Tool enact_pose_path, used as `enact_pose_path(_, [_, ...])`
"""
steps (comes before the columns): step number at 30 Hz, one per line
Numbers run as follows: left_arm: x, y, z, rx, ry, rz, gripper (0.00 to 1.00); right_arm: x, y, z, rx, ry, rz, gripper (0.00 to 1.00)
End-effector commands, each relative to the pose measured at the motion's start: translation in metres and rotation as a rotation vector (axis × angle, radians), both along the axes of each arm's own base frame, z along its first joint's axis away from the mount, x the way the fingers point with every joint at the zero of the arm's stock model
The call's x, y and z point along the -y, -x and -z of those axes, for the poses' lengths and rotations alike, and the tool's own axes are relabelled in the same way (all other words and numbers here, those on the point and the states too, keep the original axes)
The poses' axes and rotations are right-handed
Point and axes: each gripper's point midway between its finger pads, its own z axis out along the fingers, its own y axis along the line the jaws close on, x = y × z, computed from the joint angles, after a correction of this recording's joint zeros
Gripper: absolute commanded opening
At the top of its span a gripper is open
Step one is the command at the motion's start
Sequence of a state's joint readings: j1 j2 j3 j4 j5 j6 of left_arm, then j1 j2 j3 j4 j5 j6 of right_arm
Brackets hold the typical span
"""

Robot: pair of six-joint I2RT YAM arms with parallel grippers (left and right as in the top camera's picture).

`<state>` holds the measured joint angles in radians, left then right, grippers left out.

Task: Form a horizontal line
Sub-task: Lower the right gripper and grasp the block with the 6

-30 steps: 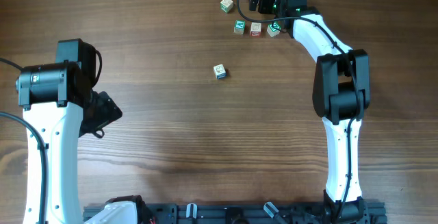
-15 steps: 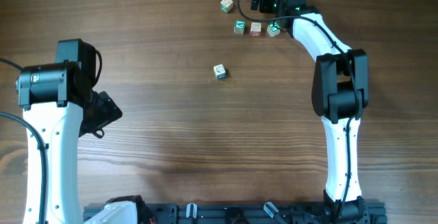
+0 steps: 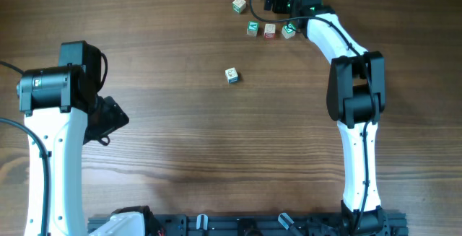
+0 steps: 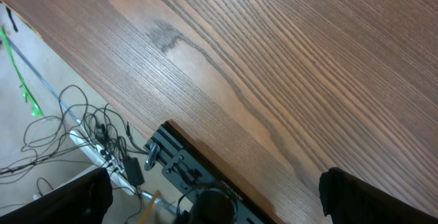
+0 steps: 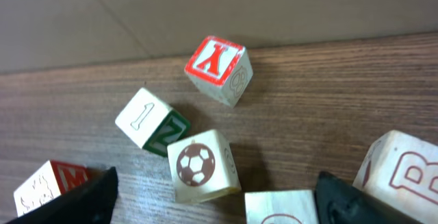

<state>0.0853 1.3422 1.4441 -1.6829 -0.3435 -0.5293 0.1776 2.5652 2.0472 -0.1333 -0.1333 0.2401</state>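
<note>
Right gripper is spread wide, one dark finger at each lower corner of its own camera. A soccer-ball cube sits in the gap with neither finger on it, so nothing is held. On the overhead, the horizontal line is three little cubes side by side at the far end of the table, just on the near side of that gripper. Its long axis runs left to right across my view; whether the edges actually touch is too small for me to call. Loose ones sit around it: a red X cube by the far edge, and a lone cube out toward the middle, well apart from the row. Left gripper hangs just as wide over bare wood, far off on the other side. My read is that the right arm, being much nearer, does the fetching, and any added cube goes in along that left-right axis.
</note>
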Motion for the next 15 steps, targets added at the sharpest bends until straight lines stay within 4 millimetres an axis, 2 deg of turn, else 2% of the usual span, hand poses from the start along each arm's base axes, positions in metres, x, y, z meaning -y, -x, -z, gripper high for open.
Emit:
enact_pose_path(1, [-0.003,0.003,-0.002,0.009,-0.014,-0.007,1.0,0.005,0.004,0.028,-0.047,0.047,-0.002,0.87])
enact_pose_path(7, [-0.003,0.003,-0.002,0.009,-0.014,-0.007,1.0,0.019,0.011,0.041,-0.087,0.142,0.016,0.82])
enact_pose_path(15, [-0.003,0.003,-0.002,0.009,-0.014,-0.007,1.0,0.021,0.011,0.042,-0.088,0.17,0.013,0.57])
